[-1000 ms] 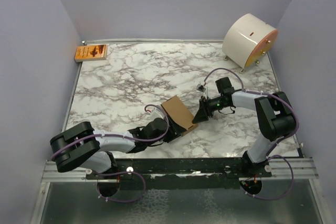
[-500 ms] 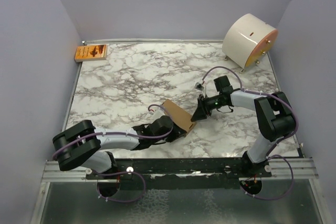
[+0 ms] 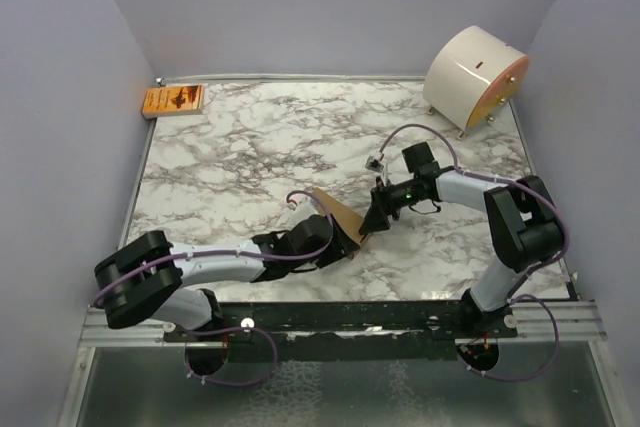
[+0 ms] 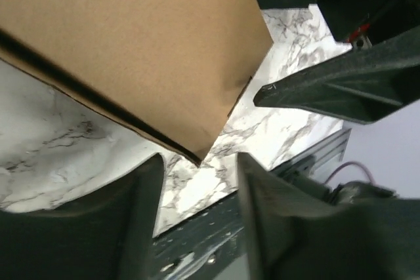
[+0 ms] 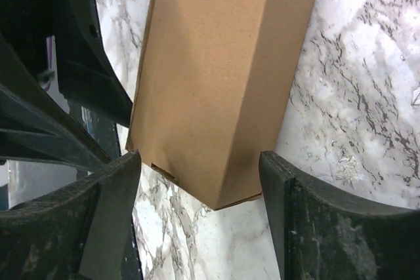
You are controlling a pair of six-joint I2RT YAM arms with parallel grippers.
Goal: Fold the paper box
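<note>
The paper box (image 3: 338, 217) is a plain brown oblong carton, propped at a tilt on the marble between my two grippers. My left gripper (image 3: 340, 244) sits at its near side. In the left wrist view the left gripper (image 4: 200, 162) stands open, with one low corner of the paper box (image 4: 131, 44) just at the mouth of the jaws. From the right, my right gripper (image 3: 371, 223) meets the carton's end. Seen from the right wrist, the right gripper (image 5: 200, 159) is open and straddles the end of the paper box (image 5: 223, 77), whose sides lie close to both fingertips.
A small orange printed packet (image 3: 173, 100) lies at the far left corner. A big white cylinder (image 3: 475, 77) stands at the far right corner. Purple walls close the table on three sides. A metal rail (image 3: 350, 315) runs along the near edge.
The right jaws have spread wider and shifted a little left. The left gripper pinched, then reopened. The carton has tipped and shows a narrower face from above.
</note>
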